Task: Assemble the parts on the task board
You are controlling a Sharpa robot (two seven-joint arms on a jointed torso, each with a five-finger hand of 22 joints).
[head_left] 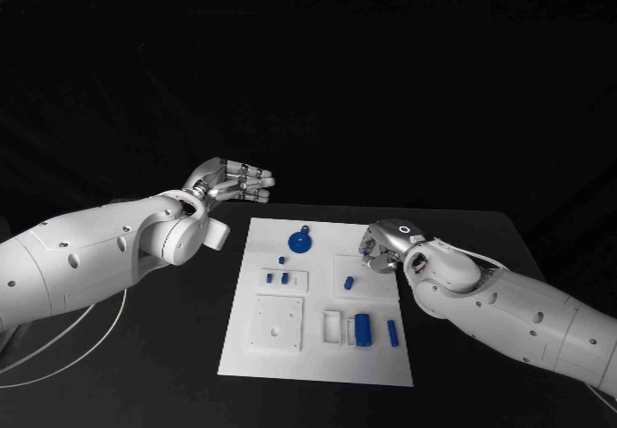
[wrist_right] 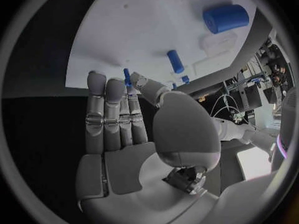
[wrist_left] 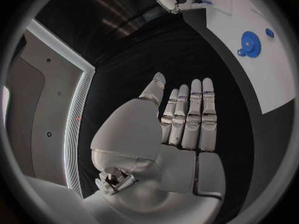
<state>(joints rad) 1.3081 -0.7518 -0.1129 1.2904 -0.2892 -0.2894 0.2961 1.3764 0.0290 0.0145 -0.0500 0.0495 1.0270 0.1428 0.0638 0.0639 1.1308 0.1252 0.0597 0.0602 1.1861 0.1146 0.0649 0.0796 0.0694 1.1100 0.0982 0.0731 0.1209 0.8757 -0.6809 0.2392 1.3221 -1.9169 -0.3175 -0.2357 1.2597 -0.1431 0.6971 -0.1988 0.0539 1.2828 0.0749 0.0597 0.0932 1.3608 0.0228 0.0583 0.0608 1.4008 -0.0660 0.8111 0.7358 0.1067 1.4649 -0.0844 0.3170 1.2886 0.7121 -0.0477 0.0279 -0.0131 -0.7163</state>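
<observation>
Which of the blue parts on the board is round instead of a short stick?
The blue disc near the board's far edge, on the left hand's side. It is flat and round; the other blue parts are short cylinders or pegs.

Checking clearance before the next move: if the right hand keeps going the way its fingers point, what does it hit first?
Probably the small blue peg just past the right hand's fingers, over the task board. How high above it the hand sits is unclear.
</observation>
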